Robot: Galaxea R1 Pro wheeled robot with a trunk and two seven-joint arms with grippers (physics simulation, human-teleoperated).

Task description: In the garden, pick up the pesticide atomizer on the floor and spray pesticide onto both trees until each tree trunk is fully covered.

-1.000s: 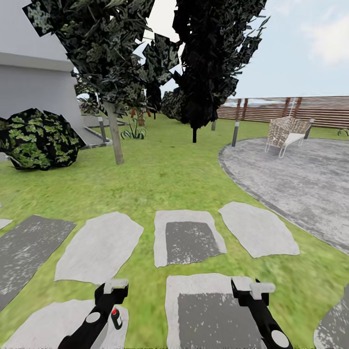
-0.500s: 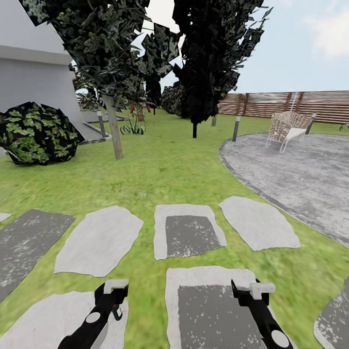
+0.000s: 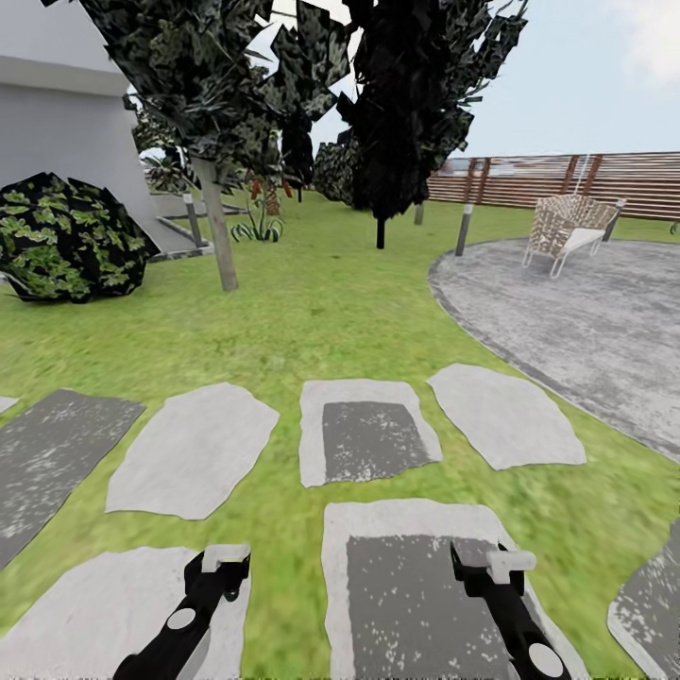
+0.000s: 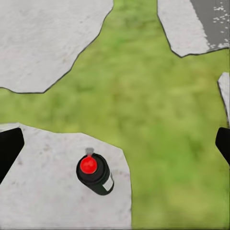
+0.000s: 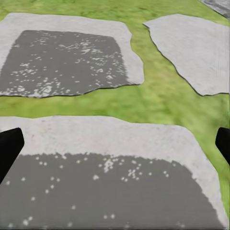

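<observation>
- The pesticide atomizer (image 4: 95, 173) stands upright on a pale grey stepping stone (image 4: 48, 187), seen from above in the left wrist view: a small black bottle with a red cap on top, a grey nub beside the cap and a white mark on its side. It sits near the stone's edge, close to the grass.
- The left gripper (image 4: 115, 143) hangs above it with fingers spread wide, their dark tips at the two borders of that view; the bottle lies between them but nearer one finger, and nothing is gripped.
- In the head view the left gripper (image 3: 223, 564) shows low down over the same stone, pale pad at the tip; the bottle is hidden behind it there.
- The right gripper (image 3: 495, 565) is held over a neighbouring stone with a dark grey centre (image 3: 416, 590). In its wrist view the right gripper (image 5: 115, 143) is spread just as wide, holding nothing.
- The floor (image 3: 321, 321) is green lawn running between the stepping stones.
- Further off, a tree trunk (image 3: 218, 227), pale and slightly leaning, rises from the grass under jagged dark foliage.
- Beside it stands an all-black tree (image 3: 401, 104) with a thin trunk.
- A leafy dark bush (image 3: 66, 241) sits by the white house wall (image 3: 57, 123).
- To the other side lie a round grey paved area (image 3: 586, 321), a woven chair (image 3: 565, 227) and a brown slat fence (image 3: 529, 179).
</observation>
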